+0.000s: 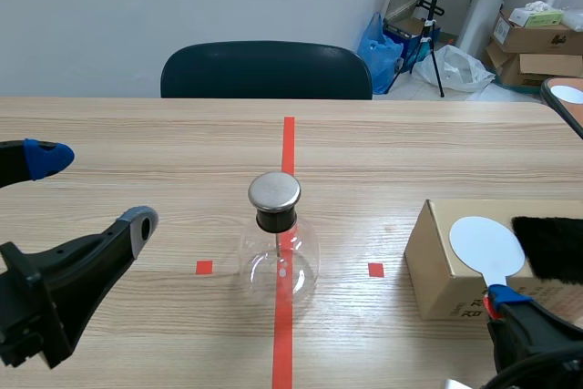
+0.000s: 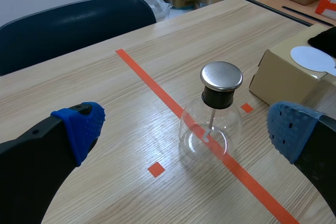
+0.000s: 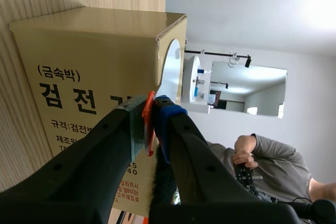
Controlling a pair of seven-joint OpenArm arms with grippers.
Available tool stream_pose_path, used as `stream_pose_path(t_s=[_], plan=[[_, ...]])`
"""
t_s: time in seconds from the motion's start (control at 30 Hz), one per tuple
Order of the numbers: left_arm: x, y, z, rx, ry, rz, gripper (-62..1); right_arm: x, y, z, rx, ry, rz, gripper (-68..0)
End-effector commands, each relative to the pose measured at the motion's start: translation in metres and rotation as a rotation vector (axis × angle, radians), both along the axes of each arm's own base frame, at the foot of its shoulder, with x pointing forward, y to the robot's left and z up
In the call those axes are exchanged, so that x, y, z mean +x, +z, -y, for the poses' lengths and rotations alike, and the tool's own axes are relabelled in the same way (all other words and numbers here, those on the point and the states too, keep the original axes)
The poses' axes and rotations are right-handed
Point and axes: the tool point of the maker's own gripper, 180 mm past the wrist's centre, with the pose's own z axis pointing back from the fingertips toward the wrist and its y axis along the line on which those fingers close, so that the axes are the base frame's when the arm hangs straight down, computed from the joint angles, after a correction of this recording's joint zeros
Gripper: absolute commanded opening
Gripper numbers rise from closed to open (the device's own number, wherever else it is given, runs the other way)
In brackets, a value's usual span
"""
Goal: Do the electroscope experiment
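Your electroscope (image 1: 281, 243) stands at the centre of the frame on the counter (image 1: 137, 134), untouched. At lower right, your right tool (image 3: 152, 109) is clamped on the white paddle (image 1: 487, 243) lying on the box (image 1: 437, 266). At left, your left tool (image 1: 91, 189) gapes wide. By my judgement, charging the paddle and bringing it to the cap both remain.

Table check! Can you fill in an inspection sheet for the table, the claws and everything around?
Surface: wooden table, orange-red tape marks.
Job's things: glass electroscope flask with metal cap, upright on the middle tape line; cardboard box; white disc paddle and black fur on the box.
Clutter: nothing seen.
Claws: left claw open, apart from the flask; right claw shut on the paddle's orange handle.
Cables: nothing seen on the table.
Surroundings: dark chair, cartons, blue bag, a person.
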Motion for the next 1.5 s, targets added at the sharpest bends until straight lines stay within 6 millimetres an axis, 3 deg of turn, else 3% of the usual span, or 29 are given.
stream_pose_path(t_s=[0.0,0.27,0.4,0.6,0.8,1.13,1.27,1.47], plan=[[0.0,0.009,0.003,-0.025,-0.005,0.024,1.4,0.007,0.016,-0.002,0.013,0.003,0.077,-66.2],[0.0,0.008,0.003,-0.025,-0.005,0.023,1.4,0.009,0.019,0.003,0.012,-0.028,0.088,-66.0],[0.0,0.007,0.003,-0.021,-0.005,0.018,1.4,0.017,0.031,0.014,0.016,-0.106,0.124,-66.0],[0.0,0.007,0.003,-0.021,-0.005,0.018,1.4,0.027,0.055,0.013,0.039,-0.136,0.191,-65.7],[0.0,0.007,0.003,-0.016,-0.01,0.017,1.4,0.039,0.089,-0.002,0.013,-0.09,0.303,-65.7],[-0.011,-0.004,0.004,0.065,-0.102,-0.029,0.6,0.063,0.11,-0.026,0.03,-0.067,0.398,-65.6],[-0.02,-0.014,0.004,0.114,-0.147,-0.073,-14.2,0.071,0.111,-0.04,0.032,-0.055,0.397,-65.6],[-0.019,-0.033,-0.011,0.207,-0.2,-0.125,-52.1,0.075,0.114,-0.059,0.077,-0.041,0.396,-65.6]])
